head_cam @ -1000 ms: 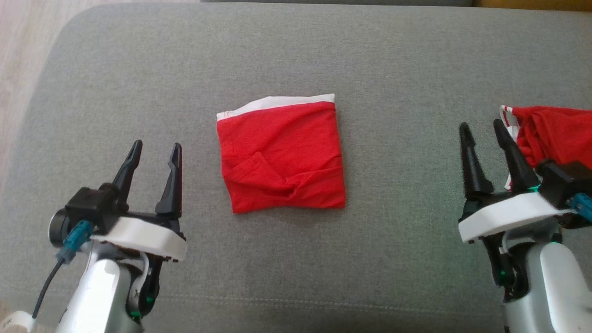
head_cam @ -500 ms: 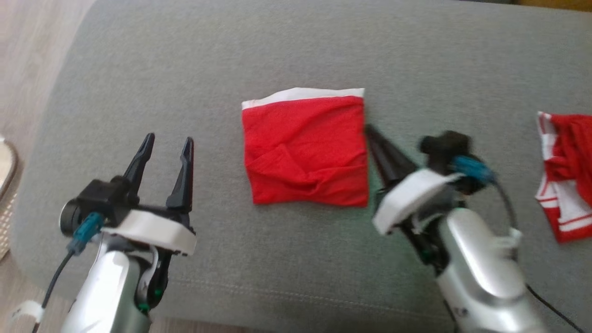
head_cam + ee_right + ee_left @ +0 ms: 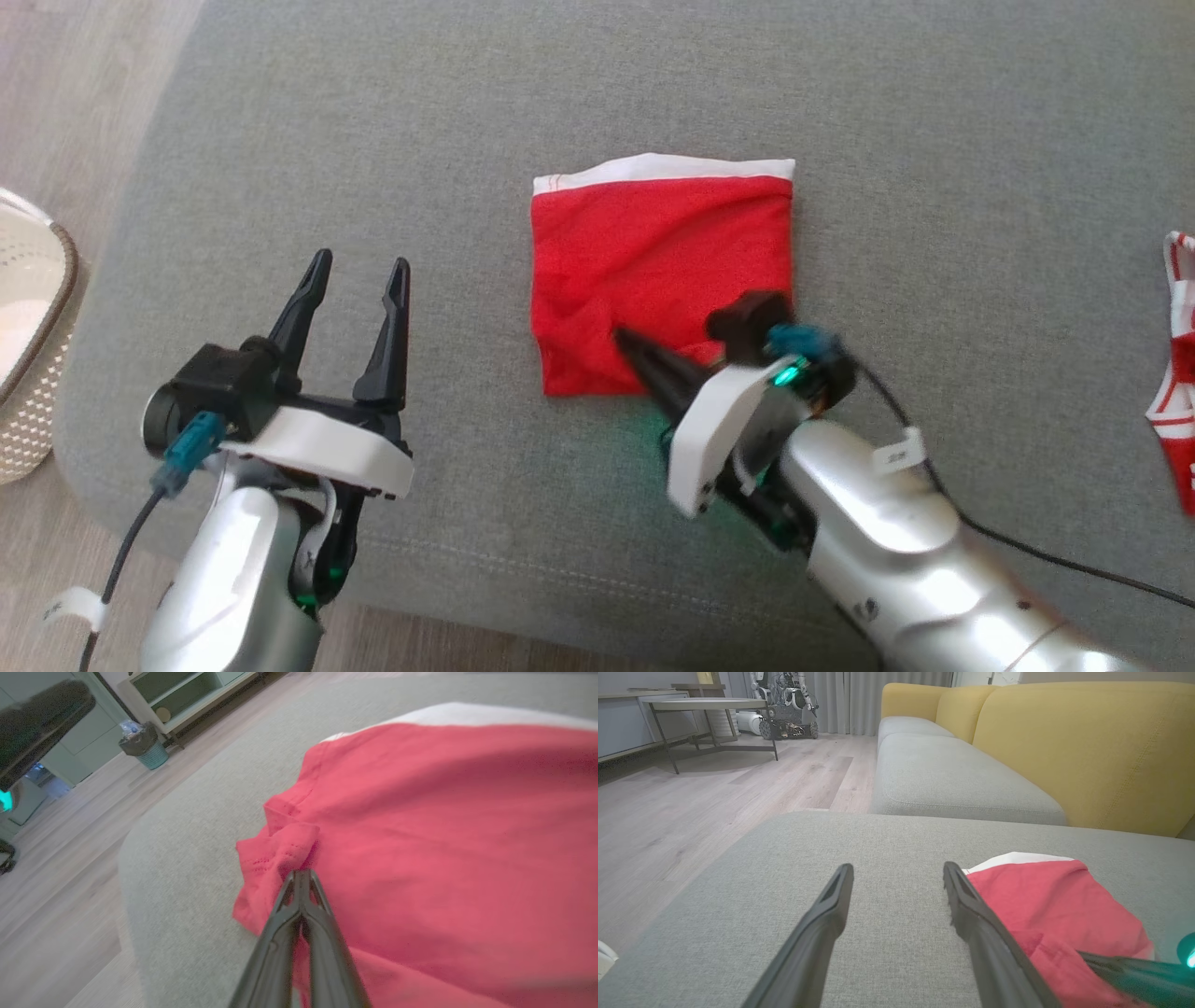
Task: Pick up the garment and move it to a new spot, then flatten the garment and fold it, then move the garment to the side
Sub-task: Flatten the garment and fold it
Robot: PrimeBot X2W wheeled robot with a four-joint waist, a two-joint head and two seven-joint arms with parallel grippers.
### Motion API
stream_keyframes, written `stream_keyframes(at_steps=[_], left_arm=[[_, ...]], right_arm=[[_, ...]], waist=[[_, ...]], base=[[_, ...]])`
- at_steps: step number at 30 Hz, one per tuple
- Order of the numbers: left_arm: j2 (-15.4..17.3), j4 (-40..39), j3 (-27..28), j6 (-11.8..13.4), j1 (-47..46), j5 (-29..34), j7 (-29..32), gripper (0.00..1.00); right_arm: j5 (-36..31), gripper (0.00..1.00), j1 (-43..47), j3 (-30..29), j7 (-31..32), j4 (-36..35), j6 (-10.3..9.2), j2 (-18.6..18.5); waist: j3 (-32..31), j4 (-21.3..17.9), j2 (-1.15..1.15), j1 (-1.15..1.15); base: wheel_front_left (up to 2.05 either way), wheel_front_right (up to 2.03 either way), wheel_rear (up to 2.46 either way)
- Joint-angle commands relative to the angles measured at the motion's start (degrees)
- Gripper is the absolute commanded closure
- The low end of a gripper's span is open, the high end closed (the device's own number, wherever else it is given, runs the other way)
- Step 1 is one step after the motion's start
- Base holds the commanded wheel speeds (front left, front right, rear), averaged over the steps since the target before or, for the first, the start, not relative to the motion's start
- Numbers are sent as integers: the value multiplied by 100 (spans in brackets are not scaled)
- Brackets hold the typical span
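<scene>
Garment (image 3: 653, 243): red knit cloth, matt, fine-textured, softly creased; white band along its 12 o'clock edge.
Cushion (image 3: 373, 121): grey woven upholstery, coarse, matt.
Left gripper (image 3: 362, 259), right gripper (image 3: 624, 336): dark matt plastic fingers, smooth white plastic housings, glossy silvery forearms.
Basket (image 3: 37, 392), 9 o'clock: perforated pale plastic, brown rim.
Floor (image 3: 56, 75): pale wood-look boards, faint sheen.
Striped garment (image 3: 1178, 373), 3 o'clock: red-and-white cloth.

The garment (image 3: 653, 252) lies folded into a rough square just right of the frame's centre, flat on the grey cushion (image 3: 373, 140). It is red, with a white band along its upper edge. Near its lower left corner, a small ruck of fabric bunches against the closed tips of my right pincer (image 3: 624, 338).
</scene>
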Motion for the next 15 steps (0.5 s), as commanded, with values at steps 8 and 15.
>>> stream_keyframes(at_steps=[8, 15], left_arm=[[90, -93, 267, -4, -236, -27, -96, 0], [167, -81, 331, 49, -103, -13, -107, 0]], right_arm=[[652, 100, -186, 916, -241, -103, -5, 109], [774, 100, -229, 451, -963, -134, -5, 109]], waist=[[-26, -122, 0, 0], [-263, -370, 0, 0]], base=[[0, 0, 0], [0, 0, 0]])
